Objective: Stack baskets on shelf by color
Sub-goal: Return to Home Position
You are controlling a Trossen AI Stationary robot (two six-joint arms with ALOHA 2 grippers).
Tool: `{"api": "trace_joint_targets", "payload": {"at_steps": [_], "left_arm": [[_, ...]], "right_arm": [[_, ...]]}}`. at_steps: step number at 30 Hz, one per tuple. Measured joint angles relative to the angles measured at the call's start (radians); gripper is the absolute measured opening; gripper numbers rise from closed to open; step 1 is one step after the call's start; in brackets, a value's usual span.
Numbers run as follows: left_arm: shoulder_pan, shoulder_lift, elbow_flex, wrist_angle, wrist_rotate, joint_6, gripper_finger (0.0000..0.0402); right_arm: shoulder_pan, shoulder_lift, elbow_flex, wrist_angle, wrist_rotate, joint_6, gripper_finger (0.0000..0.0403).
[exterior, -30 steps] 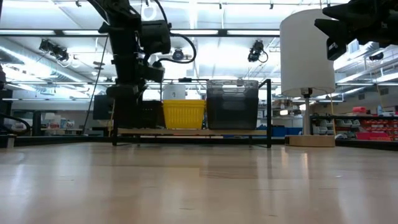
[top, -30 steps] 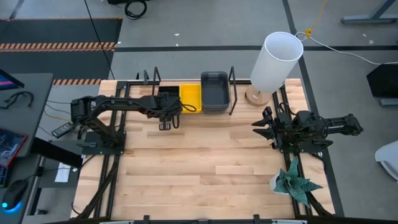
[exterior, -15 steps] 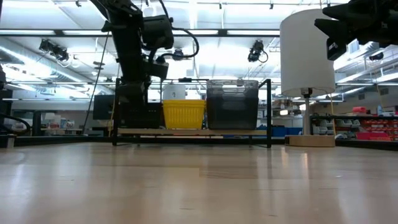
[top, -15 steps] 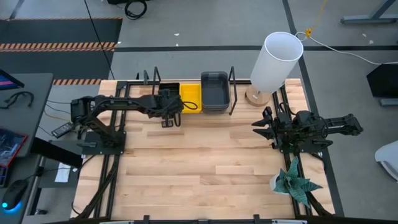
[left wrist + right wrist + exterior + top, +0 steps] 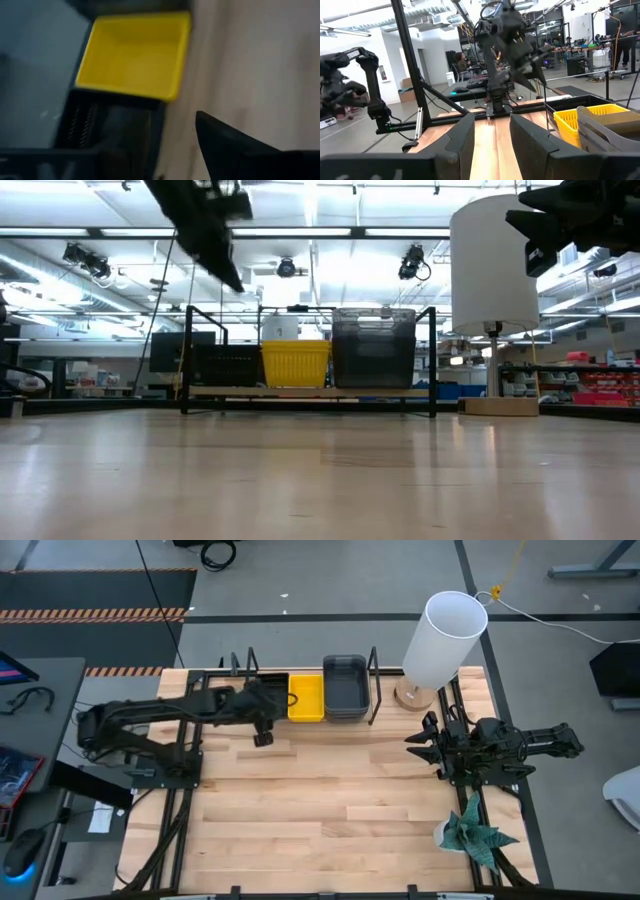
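Three baskets stand side by side on the shelf (image 5: 400, 392) at the table's far edge: a black mesh basket (image 5: 270, 688), a yellow basket (image 5: 306, 698) and a dark grey basket (image 5: 344, 686). Each rests by its bottom on the light-wood board. In the low view they show as black (image 5: 225, 365), yellow (image 5: 295, 363) and grey (image 5: 373, 347). My left gripper (image 5: 262, 736) hangs open and empty above the table, just on the near side of the black basket. My right gripper (image 5: 420, 740) waits open at the table's right side, holding nothing.
A tall white cylinder lamp (image 5: 445, 632) on a wooden base (image 5: 410, 696) stands right of the shelf. A green folded-paper plant (image 5: 476, 832) sits near the right near corner. Black wire uprights (image 5: 432, 360) bound the shelf. Bare wood lies on the near side of the shelf.
My left gripper has risen from in front of the black basket and drawn back a little toward the table's left, its arm stretching out lower and straighter. In the low view it has left the shelf front and gone up above the black basket. The baskets have stayed put.
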Motion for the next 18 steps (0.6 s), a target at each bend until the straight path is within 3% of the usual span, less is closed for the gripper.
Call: {"api": "trace_joint_targets", "payload": {"at_steps": [4,11,18], "left_arm": [[-0.024,-0.087,0.0,0.011,0.105,-0.048,0.0148],[-0.125,-0.179,-0.019,0.039,0.137,-0.086,0.0113],[-0.175,-0.341,-0.337,0.333,0.137,-0.126,0.0084]], "right_arm": [[0.0,0.0,0.0,0.0,0.0,0.0,0.013],[0.0,0.0,0.0,0.0,0.0,0.0,0.013],[0.0,0.0,0.0,0.0,0.0,0.0,0.013]]}}
